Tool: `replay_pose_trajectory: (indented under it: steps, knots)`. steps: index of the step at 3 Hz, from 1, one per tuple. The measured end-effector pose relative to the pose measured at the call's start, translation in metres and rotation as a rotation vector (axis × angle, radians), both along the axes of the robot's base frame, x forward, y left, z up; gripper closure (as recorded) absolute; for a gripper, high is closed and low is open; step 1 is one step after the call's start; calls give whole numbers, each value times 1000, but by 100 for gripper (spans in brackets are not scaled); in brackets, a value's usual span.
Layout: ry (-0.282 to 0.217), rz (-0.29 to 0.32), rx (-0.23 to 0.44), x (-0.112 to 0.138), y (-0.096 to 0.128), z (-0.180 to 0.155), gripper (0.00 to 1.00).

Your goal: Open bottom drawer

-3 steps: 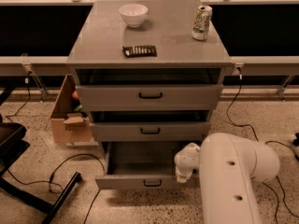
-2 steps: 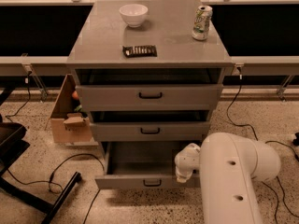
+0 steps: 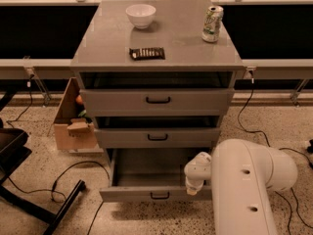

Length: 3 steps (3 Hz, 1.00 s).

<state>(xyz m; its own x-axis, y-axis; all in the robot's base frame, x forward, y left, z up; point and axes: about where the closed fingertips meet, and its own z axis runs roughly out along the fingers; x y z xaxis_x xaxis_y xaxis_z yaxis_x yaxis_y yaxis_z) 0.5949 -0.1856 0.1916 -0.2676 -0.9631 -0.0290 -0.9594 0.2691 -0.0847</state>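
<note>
Hand (image 3: 191, 189) hangs over the open bottom drawer (image 3: 146, 194), lowest of three.

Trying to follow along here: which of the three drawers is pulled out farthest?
The bottom drawer: its plain grey inside shows, while the middle drawer and top drawer barely stick out. The gripper is at its front's right end.

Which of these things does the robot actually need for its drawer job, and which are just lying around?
Job: bottom drawer, pulled out; gripper at its right end.
Lying about: bowl, can and dark packet on the cabinet; cardboard box beside it.
</note>
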Motion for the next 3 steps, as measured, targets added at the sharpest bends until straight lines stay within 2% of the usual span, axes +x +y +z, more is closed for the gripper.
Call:
replay_pose_trajectory:
  steps: [1,2,3]
  knots:
    - [11,-4,-2,-10,-3,0,100]
    - [11,-4,-2,-10,-3,0,82]
    - [11,-4,-2,-10,-3,0,59]
